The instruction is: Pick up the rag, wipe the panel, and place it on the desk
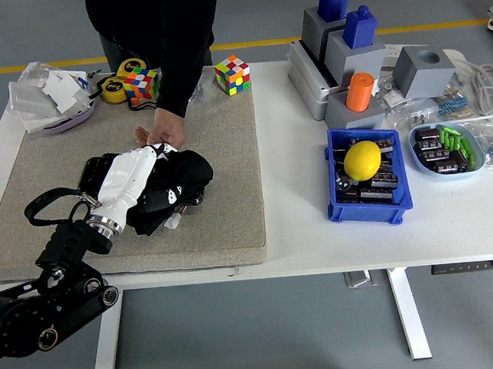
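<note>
A black rag (188,174) lies crumpled on the beige felt panel (227,152) that covers the table's left half. My left hand (135,180), white with a black arm coming in from the lower left, lies on the rag's left part with its fingers curled into the cloth. The rag rests on the panel. A person in black stands at the far side; one of their hands (162,130) reaches down and touches the panel just above my fingertips. My right arm is out of view.
Two colour cubes (142,84) (232,74), a yellow tape roll (116,90) and a bowl of scraps (52,95) stand at the back left. On the right are a blue bin (342,207) holding a lemon (363,160), grey blocks (347,48) and a parts dish (445,147).
</note>
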`<state>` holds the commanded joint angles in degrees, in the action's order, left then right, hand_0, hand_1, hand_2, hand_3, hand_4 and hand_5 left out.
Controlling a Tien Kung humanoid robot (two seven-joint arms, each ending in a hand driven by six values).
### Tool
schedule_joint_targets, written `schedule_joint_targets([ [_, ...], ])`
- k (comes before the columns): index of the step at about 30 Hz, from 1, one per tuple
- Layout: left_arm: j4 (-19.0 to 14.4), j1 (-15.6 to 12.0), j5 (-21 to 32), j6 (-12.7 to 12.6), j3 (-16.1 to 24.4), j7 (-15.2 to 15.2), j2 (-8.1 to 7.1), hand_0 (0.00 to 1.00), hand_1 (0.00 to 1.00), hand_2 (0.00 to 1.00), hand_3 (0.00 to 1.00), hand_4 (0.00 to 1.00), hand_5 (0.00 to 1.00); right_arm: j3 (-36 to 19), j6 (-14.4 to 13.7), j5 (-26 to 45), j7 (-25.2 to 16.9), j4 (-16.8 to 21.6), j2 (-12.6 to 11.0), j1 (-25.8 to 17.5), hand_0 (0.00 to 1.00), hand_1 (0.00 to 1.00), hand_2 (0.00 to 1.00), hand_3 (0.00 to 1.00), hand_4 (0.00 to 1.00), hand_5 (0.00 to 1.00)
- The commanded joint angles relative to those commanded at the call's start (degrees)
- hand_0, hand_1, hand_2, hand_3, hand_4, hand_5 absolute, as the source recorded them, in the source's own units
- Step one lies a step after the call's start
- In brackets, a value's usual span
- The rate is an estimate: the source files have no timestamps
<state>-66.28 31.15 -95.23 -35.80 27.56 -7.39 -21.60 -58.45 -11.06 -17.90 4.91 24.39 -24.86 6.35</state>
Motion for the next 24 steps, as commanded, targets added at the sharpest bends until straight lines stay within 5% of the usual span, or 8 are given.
schedule_joint_targets([
  [24,4.5,-2.0,-0.1,0.3,6.4,0.7,-3.20,0.182,0.150,0.486,0.572,0.560,0.002,-0.7,0.0,-0.2,0.2,0.1,0.1,-0.2,0.714,0.615,0.673,0.603,0.998,0.576],
])
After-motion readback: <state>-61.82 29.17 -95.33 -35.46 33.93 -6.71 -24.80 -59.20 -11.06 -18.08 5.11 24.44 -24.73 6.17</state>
